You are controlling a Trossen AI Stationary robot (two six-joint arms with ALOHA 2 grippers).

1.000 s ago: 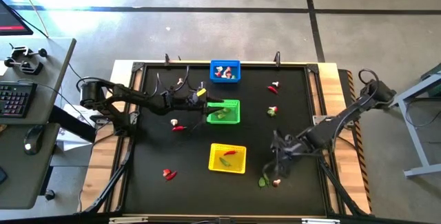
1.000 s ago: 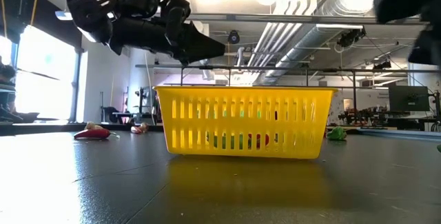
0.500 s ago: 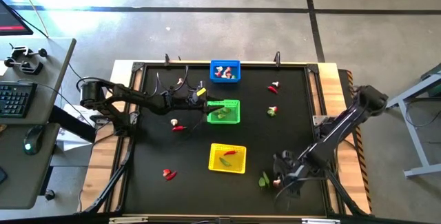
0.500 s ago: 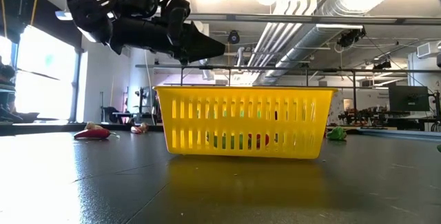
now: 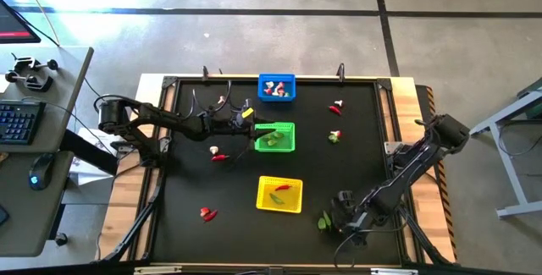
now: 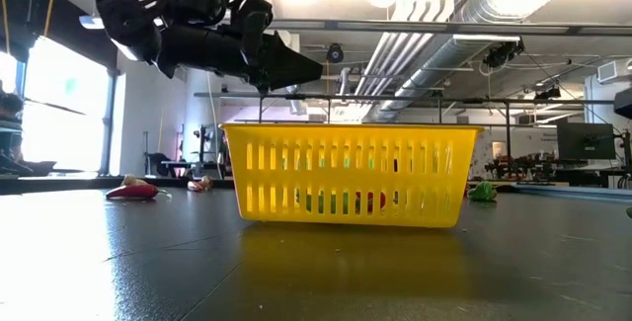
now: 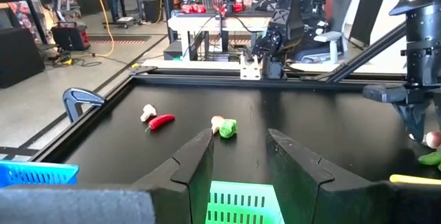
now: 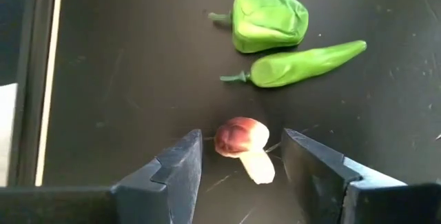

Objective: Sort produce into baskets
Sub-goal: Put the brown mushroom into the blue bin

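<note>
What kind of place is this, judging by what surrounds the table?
Probably a robotics lab or workshop: exposed ceiling ducts overhead, a bare concrete floor, a desk with a keyboard beside the table, and more benches with equipment in the room behind.

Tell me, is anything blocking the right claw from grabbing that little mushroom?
Nothing visible. The right gripper is open, with the mushroom lying on the table between its fingers. The green pepper and green chilli lie farther off.

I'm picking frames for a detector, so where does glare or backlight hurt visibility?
High view: sunlight washes out the floor at upper left. Low view: bright window and ceiling lights backlight the left gripper. Right wrist view: evenly lit, the mushroom crisp.
</note>
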